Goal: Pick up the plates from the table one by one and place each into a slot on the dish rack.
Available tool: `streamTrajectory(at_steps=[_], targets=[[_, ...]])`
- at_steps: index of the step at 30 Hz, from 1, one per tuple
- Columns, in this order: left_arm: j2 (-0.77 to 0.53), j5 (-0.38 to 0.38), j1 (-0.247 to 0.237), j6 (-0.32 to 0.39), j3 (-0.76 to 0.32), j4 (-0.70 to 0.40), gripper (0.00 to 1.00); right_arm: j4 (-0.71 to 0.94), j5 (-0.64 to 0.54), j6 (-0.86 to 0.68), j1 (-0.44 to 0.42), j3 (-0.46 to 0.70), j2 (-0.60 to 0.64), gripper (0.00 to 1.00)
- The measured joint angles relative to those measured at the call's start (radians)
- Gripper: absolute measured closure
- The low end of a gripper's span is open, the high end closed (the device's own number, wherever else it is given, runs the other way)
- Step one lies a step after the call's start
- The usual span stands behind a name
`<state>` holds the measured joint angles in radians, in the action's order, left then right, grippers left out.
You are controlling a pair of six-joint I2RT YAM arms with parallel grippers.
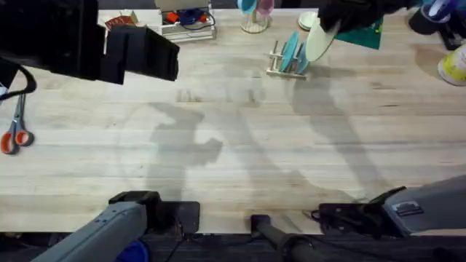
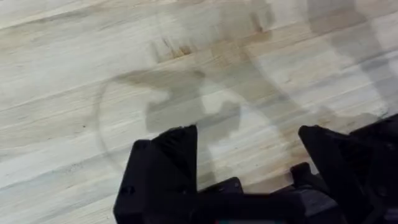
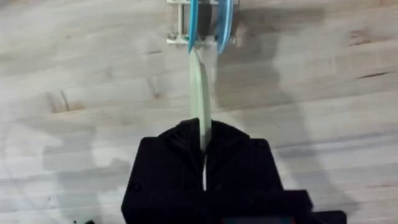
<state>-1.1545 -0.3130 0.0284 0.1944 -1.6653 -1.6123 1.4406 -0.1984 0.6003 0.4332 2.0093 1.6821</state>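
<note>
My right gripper (image 1: 329,22) is shut on the rim of a pale cream-yellow plate (image 1: 318,41), held tilted just right of the dish rack (image 1: 285,67) at the far side of the table (image 1: 240,145). In the right wrist view the plate (image 3: 200,99) runs edge-on from the gripper (image 3: 203,134) toward the rack (image 3: 177,28), which holds two upright blue plates (image 3: 226,25). These plates (image 1: 291,51) look teal from overhead. My left gripper (image 1: 142,54) hovers high at the far left, open over bare wood (image 2: 249,155).
Orange-handled scissors (image 1: 14,135) lie at the left edge. A white wire basket (image 1: 188,23) and a cup stand (image 1: 255,18) sit along the back. A green item (image 1: 364,34) and a yellow-white bottle (image 1: 455,67) are at the far right.
</note>
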Motion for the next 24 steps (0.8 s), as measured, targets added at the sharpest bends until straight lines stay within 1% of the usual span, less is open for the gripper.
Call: streamTrajectory(at_steps=[5,16,24], targets=[[0.0,0.0,0.0,0.0,0.0,0.0,0.006,-0.018,-0.013,0.0,-0.013,0.018,0.034,0.97],[0.0,0.0,0.0,0.0,0.0,0.0,0.006,-0.047,-0.02,-0.009,-0.103,0.019,0.041,0.97],[0.0,0.0,0.0,0.0,0.0,0.0,0.006,-0.112,-0.023,-0.033,-0.109,0.019,0.042,0.97]])
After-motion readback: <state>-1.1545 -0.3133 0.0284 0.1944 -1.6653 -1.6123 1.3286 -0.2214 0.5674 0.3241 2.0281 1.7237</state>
